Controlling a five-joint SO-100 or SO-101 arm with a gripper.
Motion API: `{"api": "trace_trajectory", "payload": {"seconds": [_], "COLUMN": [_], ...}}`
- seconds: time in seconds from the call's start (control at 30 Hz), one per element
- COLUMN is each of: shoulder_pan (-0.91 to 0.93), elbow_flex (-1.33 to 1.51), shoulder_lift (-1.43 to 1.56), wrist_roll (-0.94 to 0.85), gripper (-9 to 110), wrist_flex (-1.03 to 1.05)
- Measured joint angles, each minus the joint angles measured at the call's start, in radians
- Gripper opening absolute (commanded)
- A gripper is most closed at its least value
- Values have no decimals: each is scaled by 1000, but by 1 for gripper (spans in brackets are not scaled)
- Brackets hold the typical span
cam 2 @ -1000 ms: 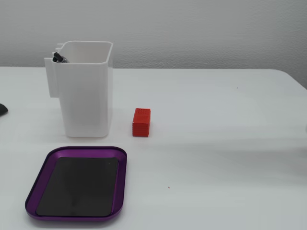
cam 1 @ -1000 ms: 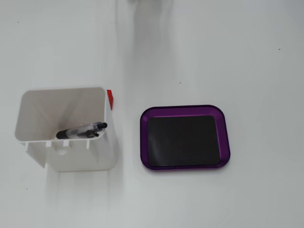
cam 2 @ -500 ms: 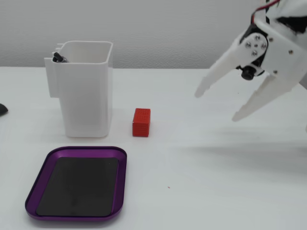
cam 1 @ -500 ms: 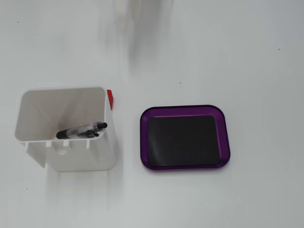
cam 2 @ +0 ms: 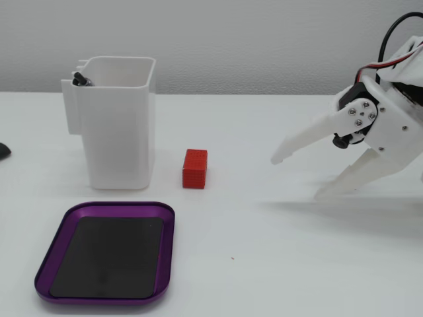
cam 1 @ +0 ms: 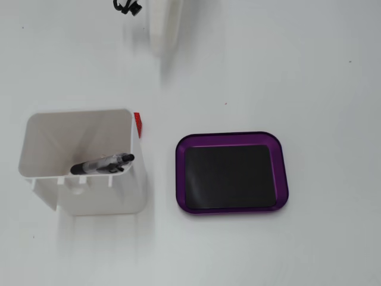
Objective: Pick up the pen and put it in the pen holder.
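The pen (cam 1: 101, 165) lies slanted inside the white pen holder (cam 1: 101, 201) at the left of a fixed view that looks down from above. In the side-on fixed view only the pen's black top (cam 2: 79, 78) shows above the rim of the pen holder (cam 2: 119, 132). My gripper (cam 2: 296, 177) hangs open and empty at the right of that view, low over the table and well apart from the holder. From above, only one white finger (cam 1: 166, 28) shows at the top edge.
A small red block (cam 2: 195, 168) stands just right of the holder, and its edge (cam 1: 137, 124) shows from above. A flat purple-rimmed tray (cam 2: 119, 207) with a black centre lies in front, seen also from above (cam 1: 229, 139). A dark object (cam 2: 3, 150) sits at the left edge.
The gripper was out of sight a second ago, came in raised at the right, and has now dropped lower toward the table, still open. Pen and holder have not moved.
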Motion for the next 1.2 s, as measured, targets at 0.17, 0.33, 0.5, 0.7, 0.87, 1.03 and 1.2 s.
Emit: {"api": "trace_trajectory", "payload": {"seconds": [0.17, 0.33, 0.5, 0.7, 0.87, 1.03, 1.2], "shoulder_pan": [0, 0, 0, 0, 0, 0, 0], "elbow_flex": [3, 3, 3, 3, 3, 3, 5], "shoulder_lift": [0, 0, 0, 0, 0, 0, 0], "wrist_roll": [0, -15, -17, -17, 46, 58, 61], "gripper": [-1, 0, 0, 0, 0, 0, 0], "wrist_flex": [3, 9, 9, 20, 63, 66, 66]}}
